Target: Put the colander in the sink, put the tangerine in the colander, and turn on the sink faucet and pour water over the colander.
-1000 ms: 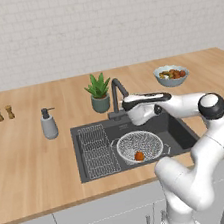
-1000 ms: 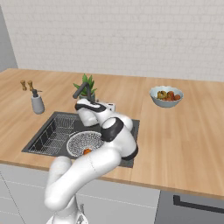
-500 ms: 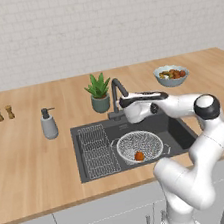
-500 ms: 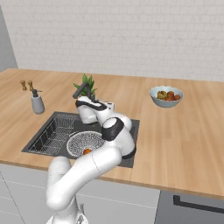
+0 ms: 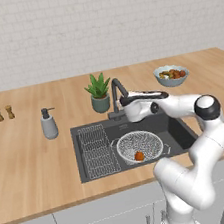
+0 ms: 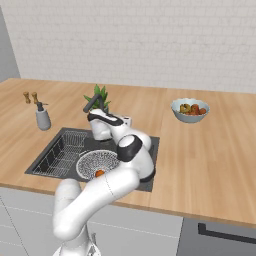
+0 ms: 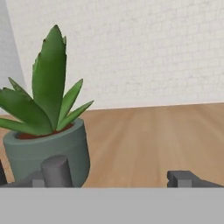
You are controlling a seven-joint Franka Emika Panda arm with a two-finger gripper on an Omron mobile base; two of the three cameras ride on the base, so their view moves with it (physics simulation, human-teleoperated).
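Observation:
The silver mesh colander (image 5: 139,145) (image 6: 97,161) sits in the dark sink (image 5: 181,130) (image 6: 67,132), to the right of the wire rack. Inside the colander, at its front, lies the orange tangerine (image 5: 139,155) (image 6: 99,173). The dark angular sink faucet (image 5: 117,94) (image 6: 94,103) rises at the sink's back edge. My gripper (image 5: 123,103) (image 6: 94,121) (image 7: 116,178) hovers above the back of the sink, right beside the faucet. It is open, with nothing between the fingertips (image 7: 183,178). A short grey stub (image 7: 56,169) stands by the left fingertip.
A potted plant (image 5: 99,93) (image 6: 100,95) (image 7: 48,144) stands just behind the faucet, close ahead of the hand. A soap dispenser (image 5: 48,124) (image 6: 43,117) and two small shakers (image 5: 3,113) are at the left. A fruit bowl (image 5: 171,74) (image 6: 189,109) is at the back right.
The hand has shifted slightly left, closer to the faucet. Colander and tangerine have not moved.

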